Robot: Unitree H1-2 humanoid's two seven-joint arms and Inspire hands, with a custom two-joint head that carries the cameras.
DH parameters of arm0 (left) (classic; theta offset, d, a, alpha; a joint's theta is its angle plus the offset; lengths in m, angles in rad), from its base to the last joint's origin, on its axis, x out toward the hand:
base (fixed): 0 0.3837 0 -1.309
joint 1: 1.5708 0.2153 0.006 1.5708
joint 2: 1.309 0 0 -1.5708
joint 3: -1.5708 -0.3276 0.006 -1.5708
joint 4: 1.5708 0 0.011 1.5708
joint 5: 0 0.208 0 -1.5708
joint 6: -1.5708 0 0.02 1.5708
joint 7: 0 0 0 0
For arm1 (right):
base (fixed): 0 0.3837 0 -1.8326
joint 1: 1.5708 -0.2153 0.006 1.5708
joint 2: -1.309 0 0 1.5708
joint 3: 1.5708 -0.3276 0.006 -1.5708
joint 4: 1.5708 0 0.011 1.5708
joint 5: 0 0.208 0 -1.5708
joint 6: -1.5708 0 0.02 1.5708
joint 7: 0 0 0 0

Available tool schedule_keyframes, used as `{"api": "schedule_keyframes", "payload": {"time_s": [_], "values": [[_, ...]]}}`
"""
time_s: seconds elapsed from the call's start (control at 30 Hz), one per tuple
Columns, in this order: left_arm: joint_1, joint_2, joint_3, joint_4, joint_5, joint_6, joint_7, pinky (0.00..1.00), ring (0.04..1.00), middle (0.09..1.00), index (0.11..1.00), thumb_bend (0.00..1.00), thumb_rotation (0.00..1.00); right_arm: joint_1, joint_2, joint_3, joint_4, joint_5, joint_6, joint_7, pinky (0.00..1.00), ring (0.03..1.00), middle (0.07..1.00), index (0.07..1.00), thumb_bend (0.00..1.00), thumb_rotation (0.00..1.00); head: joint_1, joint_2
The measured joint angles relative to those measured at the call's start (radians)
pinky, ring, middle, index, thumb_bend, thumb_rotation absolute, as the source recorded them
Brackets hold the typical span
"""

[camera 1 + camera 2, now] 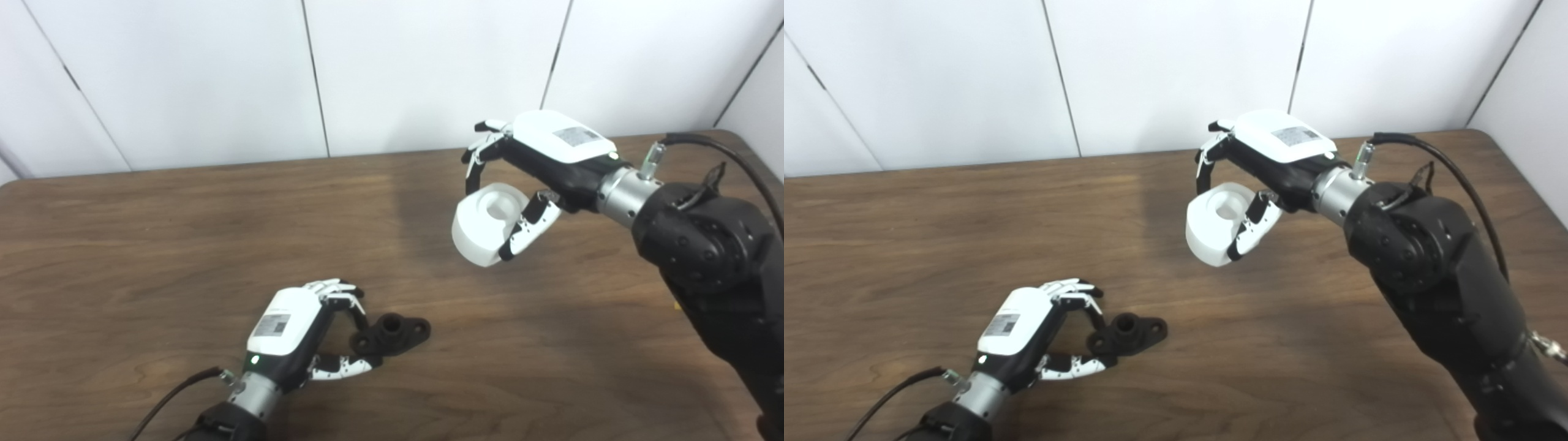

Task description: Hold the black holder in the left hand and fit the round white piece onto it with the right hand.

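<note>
1. The left hand (pixel 300 331) is low over the near part of the wooden table (pixel 153 245). Its fingers (pixel 343 300) curl down on the near end of the black holder (pixel 392 334), and the thumb (pixel 343 366) reaches under the same end, so the hand is closed on the holder.
2. The black holder has a short upright tube in the middle and a flat ear with a hole on each side. Whether it rests on the table or is lifted a little, I cannot tell.
3. The right hand (pixel 1268 165) is up in the air over the far right part of the table, well apart from the left hand. It holds the round white piece (pixel 1213 223) between the fingers on the far side and the thumb on the near side.
4. The white piece is tilted, and its open top with a round hollow in the middle faces up. It is clear of the table.
5. Behind the table stands a white panel wall (pixel 429 73).
</note>
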Motion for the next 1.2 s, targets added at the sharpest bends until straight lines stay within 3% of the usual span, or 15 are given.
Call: {"api": "schedule_keyframes", "payload": {"time_s": [0.23,0.67,0.83,1.2], "values": [[-0.009,-0.008,-0.013,-0.002,0.007,0.025,-0.008,0.82,0.851,0.779,0.487,0.52,0.05,0.0,0.06,0.038,-0.04,-0.007,-0.002,0.037,0.75,0.956,0.805,0.484,0.52,0.13,0.003,0.012],[-0.016,-0.017,-0.017,-0.017,0.013,0.054,-0.033,0.8,0.853,0.78,0.487,0.52,0.05,0.029,0.116,0.08,-0.053,-0.008,-0.014,0.051,0.74,0.953,0.801,0.483,0.52,0.13,0.009,0.025],[-0.02,-0.019,-0.024,-0.019,0.027,0.063,-0.034,0.8,0.849,0.779,0.487,0.52,0.06,0.038,0.136,0.105,-0.039,-0.019,-0.05,0.049,0.73,0.946,0.797,0.483,0.52,0.13,0.014,0.028],[-0.021,-0.021,-0.03,-0.018,0.028,0.065,-0.034,0.81,0.849,0.776,0.487,0.52,0.05,0.058,0.162,0.107,-0.015,-0.025,-0.09,0.046,0.73,0.944,0.8,0.483,0.52,0.13,0.028,0.031]]}}
